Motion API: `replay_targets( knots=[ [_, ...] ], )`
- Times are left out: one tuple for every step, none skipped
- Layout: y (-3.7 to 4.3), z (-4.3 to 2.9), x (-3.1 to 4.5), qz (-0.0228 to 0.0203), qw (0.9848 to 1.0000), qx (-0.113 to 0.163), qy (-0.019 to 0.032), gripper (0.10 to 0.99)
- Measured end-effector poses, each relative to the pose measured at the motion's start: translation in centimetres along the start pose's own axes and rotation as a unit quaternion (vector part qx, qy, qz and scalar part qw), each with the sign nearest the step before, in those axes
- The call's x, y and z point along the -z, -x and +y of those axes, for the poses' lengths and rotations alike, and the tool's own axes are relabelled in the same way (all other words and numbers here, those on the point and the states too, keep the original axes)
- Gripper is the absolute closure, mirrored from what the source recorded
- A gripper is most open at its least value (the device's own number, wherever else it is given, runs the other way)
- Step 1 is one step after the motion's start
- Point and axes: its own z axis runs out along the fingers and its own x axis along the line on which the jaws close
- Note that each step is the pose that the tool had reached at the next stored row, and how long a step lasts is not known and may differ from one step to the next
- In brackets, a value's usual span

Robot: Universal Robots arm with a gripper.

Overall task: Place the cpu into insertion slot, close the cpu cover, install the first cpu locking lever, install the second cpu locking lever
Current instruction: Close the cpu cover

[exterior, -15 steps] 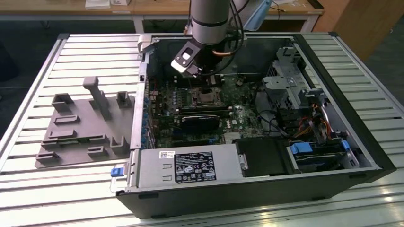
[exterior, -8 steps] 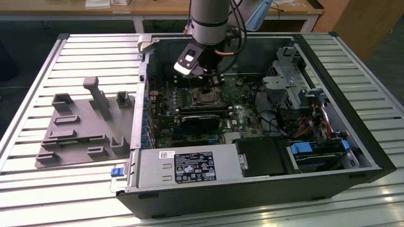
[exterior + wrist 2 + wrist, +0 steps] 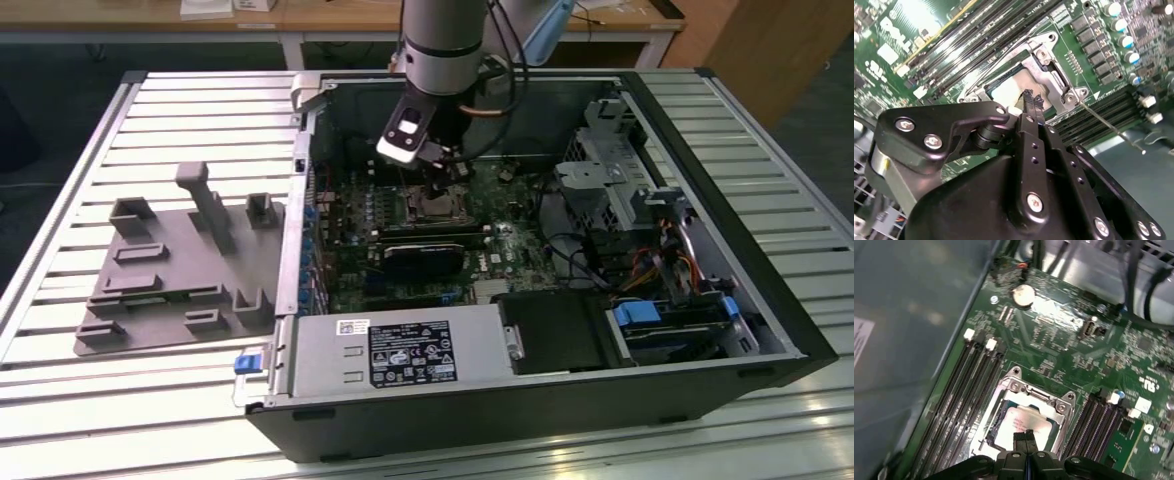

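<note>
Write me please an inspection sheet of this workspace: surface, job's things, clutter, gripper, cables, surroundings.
Surface: slatted metal table carrying an open computer case.
Job's things: cpu lies in the insertion slot; cpu cover is down around it; a thin locking lever sticks out and appears unlatched.
Clutter: grey moulded fixture on the table, at the exterior view's left.
Gripper: gripper shut, tips just over the cpu; contact cannot be told.
Cables: coloured wire bundle inside the case, away from the slot.
Surroundings: wooden desk behind the table.
</note>
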Motion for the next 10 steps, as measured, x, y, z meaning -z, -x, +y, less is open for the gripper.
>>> replay_targets(
  knots=[
    [0.0, 0.0, 0.0, 0.0001, 1.0, 0.009, -0.0001, 0.98],
    [0.0, 0.0, -0.01, 0.0003, 0.9998, 0.019, -0.0001, 0.98],
    [0.0, 0.0, -0.01, 0.0005, 0.9996, 0.028, -0.0001, 0.98],
    [0.0, 0.0, -0.02, 0.0006, 0.9993, 0.036, -0.0001, 0.98],
    [0.0, 0.0, -0.03, 0.0008, 0.999, 0.046, -0.0001, 0.98],
    [0.0, 0.0, -0.03, 0.001, 0.9985, 0.055, -0.0001, 0.98],
    [0.0, 0.0, -0.03, 0.0012, 0.998, 0.064, -0.0001, 0.98],
    [0.0, 0.0, -0.04, 0.0014, 0.9974, 0.073, -0.0001, 0.98],
    [0.0, 0.0, -0.04, 0.0016, 0.9966, 0.082, -0.0001, 0.98],
    [0.0, 0.0, -0.04, 0.0018, 0.9958, 0.091, -0.0001, 0.98]
  ],
)
